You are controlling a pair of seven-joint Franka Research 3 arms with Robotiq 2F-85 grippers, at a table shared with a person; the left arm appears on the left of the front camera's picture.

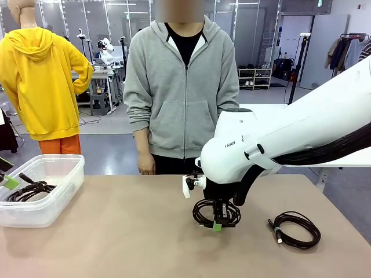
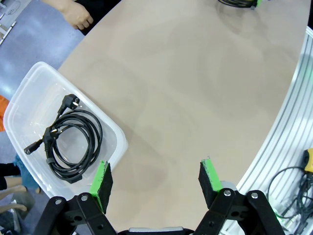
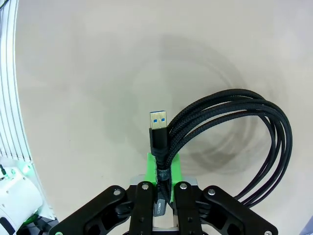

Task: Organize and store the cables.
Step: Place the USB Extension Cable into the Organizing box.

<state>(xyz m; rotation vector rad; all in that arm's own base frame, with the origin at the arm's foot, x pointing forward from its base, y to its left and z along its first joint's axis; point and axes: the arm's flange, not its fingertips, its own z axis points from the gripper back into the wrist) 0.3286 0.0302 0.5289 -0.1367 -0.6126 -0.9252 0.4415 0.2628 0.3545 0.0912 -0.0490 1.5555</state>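
Braided cable coil [image 3: 239, 122], blue-tipped USB plug [image 3: 157, 128] up, sits pinched between the closed green pads of the right gripper [image 1: 217, 225], low over the table [image 1: 116, 231] at centre of the front view. Second coil [image 1: 295, 227] lies on the table at lower right. Third coil [image 2: 73, 142] lies in the clear bin [image 2: 29, 83] at left. Left gripper [image 2: 154, 171] has its fingers spread wide with nothing between them, beside the bin's near edge.

A braided USB cable coil [image 3: 276, 132] is being gripped mid-counter [image 1: 116, 243]; another black coil [image 1: 291, 216] is lying near right; a power cord coil [image 2: 97, 139] is sitting in the left bin [image 1: 35, 214].
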